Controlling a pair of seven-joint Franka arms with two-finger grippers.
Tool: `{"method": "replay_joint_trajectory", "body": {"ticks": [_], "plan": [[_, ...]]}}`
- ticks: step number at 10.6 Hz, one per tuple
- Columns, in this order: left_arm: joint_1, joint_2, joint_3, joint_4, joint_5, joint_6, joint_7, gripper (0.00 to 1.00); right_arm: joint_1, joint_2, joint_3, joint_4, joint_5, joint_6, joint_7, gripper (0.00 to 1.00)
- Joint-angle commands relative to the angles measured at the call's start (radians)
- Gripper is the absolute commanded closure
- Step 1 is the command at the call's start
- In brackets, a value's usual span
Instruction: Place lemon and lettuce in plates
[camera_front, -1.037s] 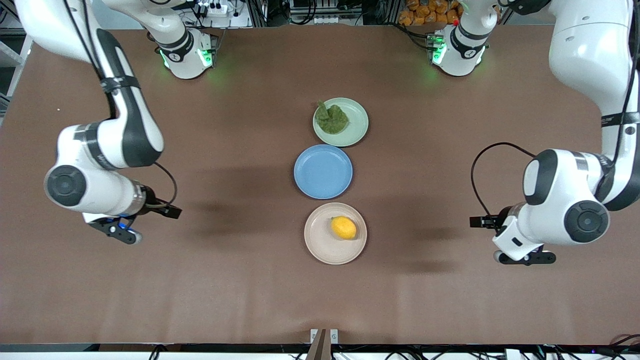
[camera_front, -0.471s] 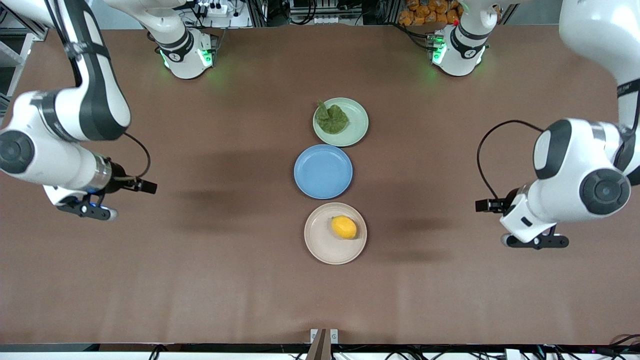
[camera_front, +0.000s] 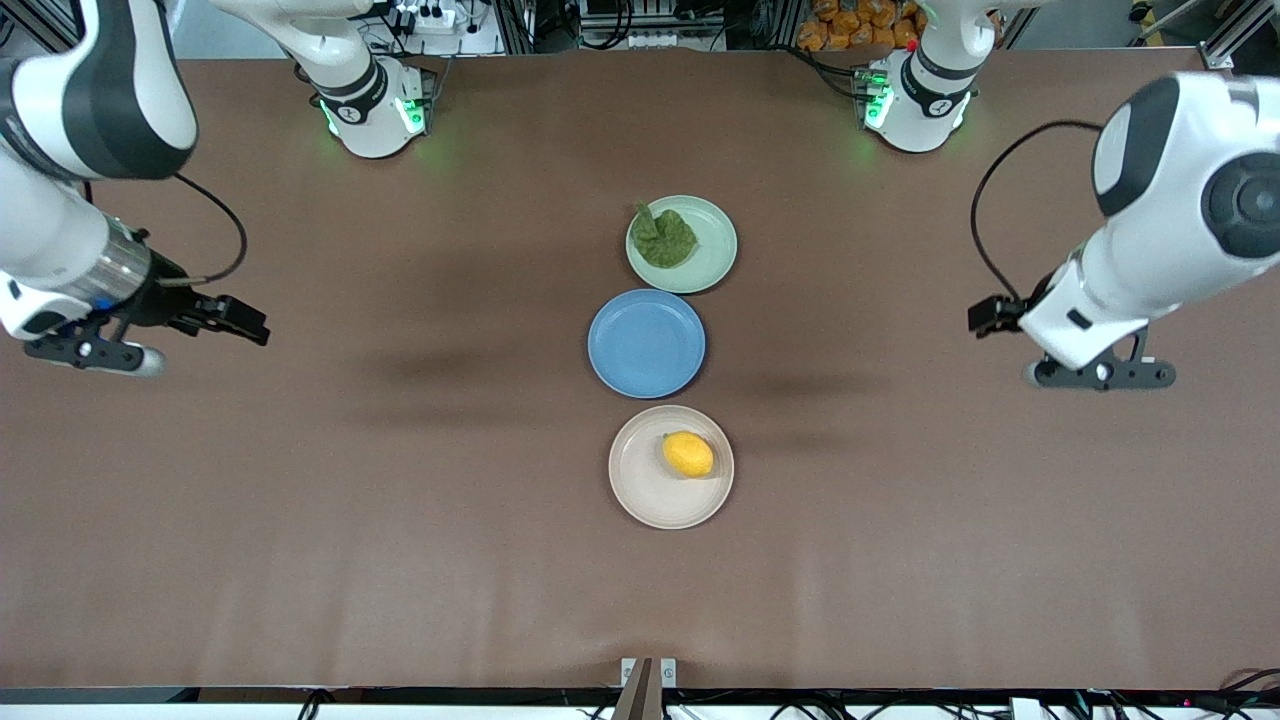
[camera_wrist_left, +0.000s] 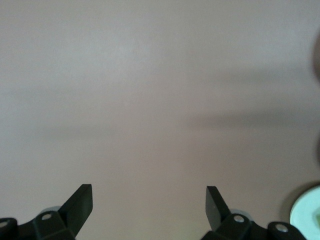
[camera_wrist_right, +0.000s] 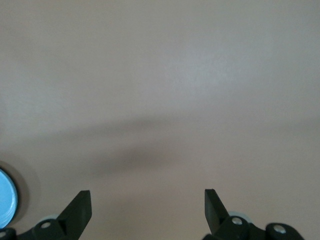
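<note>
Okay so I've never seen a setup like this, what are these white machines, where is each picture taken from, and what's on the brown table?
These are two robot arms bolted along one edge of a brown table. The wide picture looks down from a high camera facing them. The other two come from cameras on each arm's wrist, showing its black fingers over bare tabletop.

Three plates sit in a row mid-table. The green plate, nearest the robots, holds the lettuce. The blue plate is empty. The beige plate, nearest the camera, holds the lemon.

The left end effector and right end effector hang open over opposite ends of the table, holding nothing.
</note>
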Motion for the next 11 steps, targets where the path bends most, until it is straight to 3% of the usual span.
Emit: {"method": "replay_joint_trajectory", "body": {"ticks": [1, 4, 7, 11], "plan": [[-0.01, -0.112, 0.015, -0.049, -0.058, -0.062, 0.028, 0.0, -0.027, -0.042, 0.013, 0.03, 0.017, -0.001, -0.04, 0.0], [-0.019, -0.12, 0.013, 0.049, -0.061, -0.162, 0.03, 0.0, -0.027, -0.042, 0.018, 0.163, -0.115, -0.14, -0.038, 0.0], [-0.019, -0.116, 0.036, 0.097, -0.069, -0.162, 0.03, 0.0, -0.033, -0.042, 0.016, 0.216, -0.107, -0.185, -0.04, 0.0], [-0.02, -0.117, 0.125, 0.124, -0.133, -0.162, 0.133, 0.0, -0.033, -0.053, 0.015, 0.234, -0.041, -0.213, -0.04, 0.0]]}}
